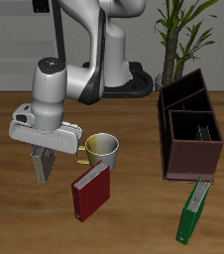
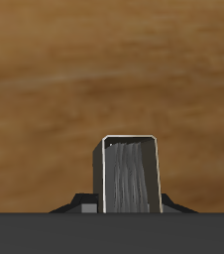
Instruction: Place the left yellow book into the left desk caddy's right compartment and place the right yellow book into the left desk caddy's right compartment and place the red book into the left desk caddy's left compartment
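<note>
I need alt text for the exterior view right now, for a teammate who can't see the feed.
The white robot arm's claw holds a small grey-covered book upright above the wooden table. Beside it stands a metallic mug, with a dark red hardcover book standing in front. A dark brown multi-compartment desk caddy stands apart, a long green book near it.
</note>
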